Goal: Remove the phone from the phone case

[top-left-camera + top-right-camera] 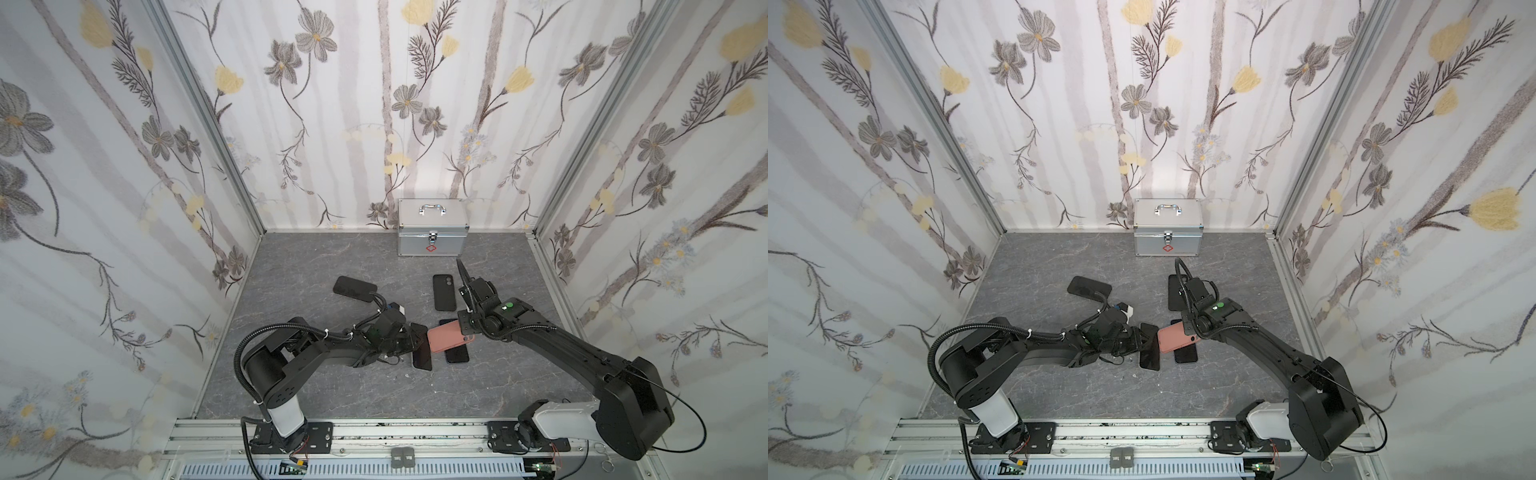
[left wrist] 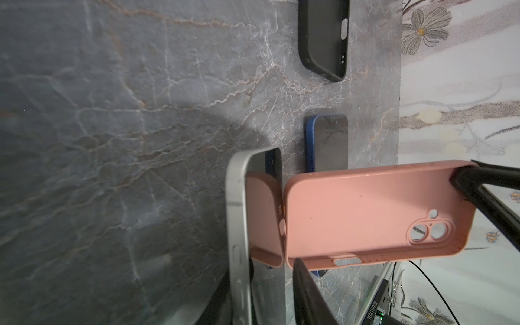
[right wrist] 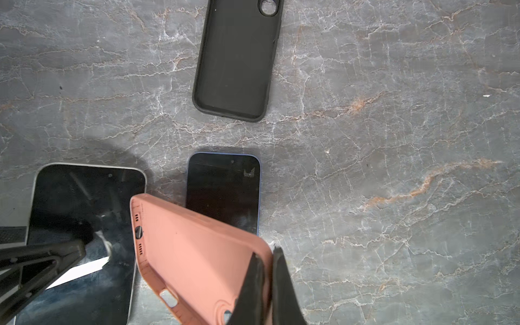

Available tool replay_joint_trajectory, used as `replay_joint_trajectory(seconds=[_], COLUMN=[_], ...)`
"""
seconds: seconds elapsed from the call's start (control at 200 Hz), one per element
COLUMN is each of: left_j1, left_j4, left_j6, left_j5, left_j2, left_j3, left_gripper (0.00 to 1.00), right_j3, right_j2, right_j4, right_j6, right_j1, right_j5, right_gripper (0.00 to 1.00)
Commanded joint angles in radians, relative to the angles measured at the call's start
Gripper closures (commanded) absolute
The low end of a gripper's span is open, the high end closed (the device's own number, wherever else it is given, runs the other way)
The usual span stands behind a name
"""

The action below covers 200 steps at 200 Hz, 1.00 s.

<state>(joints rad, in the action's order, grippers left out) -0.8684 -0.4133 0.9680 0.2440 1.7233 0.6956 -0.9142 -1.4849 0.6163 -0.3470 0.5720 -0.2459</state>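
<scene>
Currently our right gripper (image 3: 266, 253) clamps the empty pink phone case (image 3: 191, 253); the left gripper (image 1: 411, 341) grips the silver-edged phone (image 3: 84, 194).

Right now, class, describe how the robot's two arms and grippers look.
The left arm and right arm are boxy matte black, each with a white base link and ribbed black cable. A green dot marks the right. Gripper fingers are slim, black, tapered.

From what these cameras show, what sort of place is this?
Probably a robot test booth: flowered panels in metal framing enclose a marble-look tabletop, and two arms are bolted to a front rail.
</scene>
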Motion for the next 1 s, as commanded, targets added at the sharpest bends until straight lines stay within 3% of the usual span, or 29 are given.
replay_joint_trajectory(seconds=[0.0, 0.365, 0.994], left_j1=[0.002, 0.005, -0.001], left_j4=[-0.022, -0.021, -0.023], left_j6=[-0.002, 0.003, 0.013], left_j5=[0.005, 0.011, 0.020], left_j2=[0.007, 0.003, 0.012], left_j3=[-0.001, -0.024, -0.022], left_gripper=[0.62, 0.43, 0.41], right_j3=[0.001, -0.011, -0.014], right_j2=[-0.005, -0.018, -0.024], right_j4=[-0.042, -0.039, -0.050], right_j6=[-0.007, 0.000, -0.007], right_j1=[0.002, 0.003, 0.003], right_j5=[-0.012, -0.044, -0.076], right_gripper=[1.00, 1.00, 1.00])
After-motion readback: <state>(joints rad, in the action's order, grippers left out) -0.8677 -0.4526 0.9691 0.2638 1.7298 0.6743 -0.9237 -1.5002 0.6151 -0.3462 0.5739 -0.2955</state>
